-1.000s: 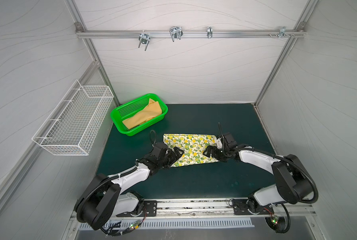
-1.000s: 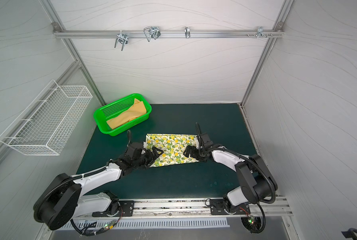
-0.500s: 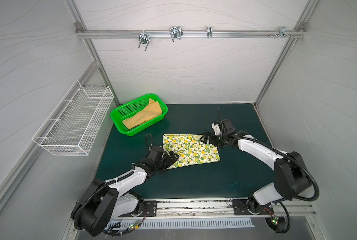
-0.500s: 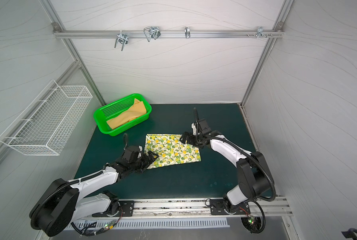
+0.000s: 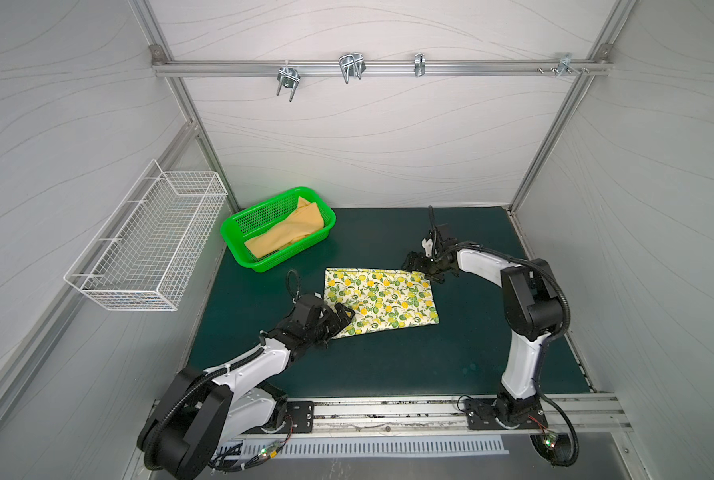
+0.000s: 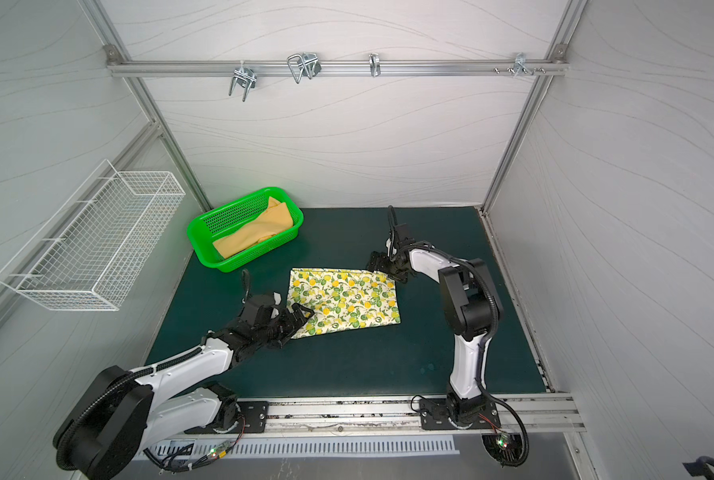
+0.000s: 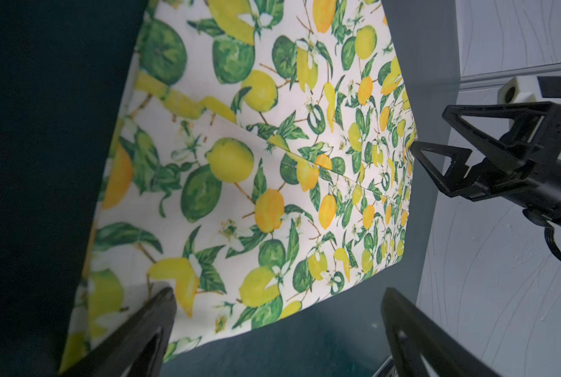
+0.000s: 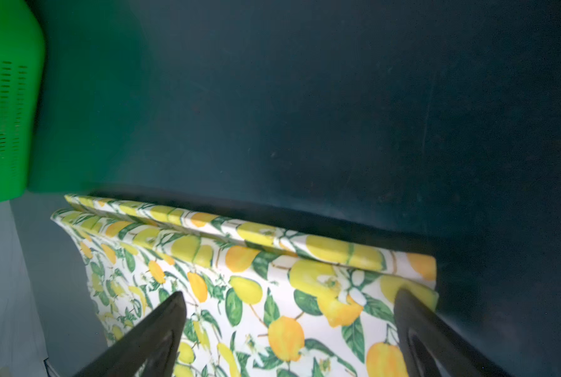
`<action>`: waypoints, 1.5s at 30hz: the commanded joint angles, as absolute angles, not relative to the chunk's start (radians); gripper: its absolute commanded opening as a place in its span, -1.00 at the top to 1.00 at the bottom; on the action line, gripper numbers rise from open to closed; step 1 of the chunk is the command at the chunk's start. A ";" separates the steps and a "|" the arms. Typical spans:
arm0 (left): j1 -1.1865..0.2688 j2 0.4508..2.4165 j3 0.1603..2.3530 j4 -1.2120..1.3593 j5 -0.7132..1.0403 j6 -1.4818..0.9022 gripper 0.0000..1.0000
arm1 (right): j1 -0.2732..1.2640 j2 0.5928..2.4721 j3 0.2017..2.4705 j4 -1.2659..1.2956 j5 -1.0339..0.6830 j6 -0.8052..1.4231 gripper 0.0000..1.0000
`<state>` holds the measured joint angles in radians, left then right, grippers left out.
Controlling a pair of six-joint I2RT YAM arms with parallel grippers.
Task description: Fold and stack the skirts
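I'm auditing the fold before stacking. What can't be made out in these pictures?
- Both top views: mustard skirt partly hidden by the green basket's wall; folded or not, unclear.
- Both top views: lemon-print skirt, near-left corner covered by the left gripper.
- Right wrist view: green basket blurred, cut off by the edge.

Skirt (image 5: 285,235) in basket (image 5: 282,258), back left; other skirt (image 5: 380,303) on mat (image 5: 388,365)

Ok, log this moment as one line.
lemon skirt flat on mat | mustard skirt in green basket | left gripper open | right gripper open
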<state>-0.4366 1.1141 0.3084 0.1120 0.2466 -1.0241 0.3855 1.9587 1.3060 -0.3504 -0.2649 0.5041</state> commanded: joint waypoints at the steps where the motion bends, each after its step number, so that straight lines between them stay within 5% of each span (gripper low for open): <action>1: -0.423 1.101 0.278 0.014 0.221 -1.011 -0.98 | 0.383 2.011 1.334 -0.375 -0.267 0.486 -0.99; 11: -0.400 1.059 0.300 -0.052 0.221 -0.975 -0.98 | 0.383 1.959 1.326 -0.355 -0.301 0.492 -0.99; 20: -0.397 1.076 0.567 -0.232 0.209 -0.849 -0.98 | 0.384 1.728 1.313 -0.486 -0.257 0.422 -0.99; 32: -0.396 1.395 0.889 -0.265 0.211 -0.745 -0.98 | 0.384 1.555 1.041 -0.491 -0.144 0.368 -0.99; 45: -0.360 1.667 0.897 -0.130 0.245 -0.761 -0.98 | 0.396 1.612 0.905 -0.391 -0.230 0.430 -0.76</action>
<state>-0.3771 1.6516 0.8898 -0.1967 0.2367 -0.7620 0.3870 1.5932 0.9134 -0.4278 -0.2008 0.4141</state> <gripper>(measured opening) 0.991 0.885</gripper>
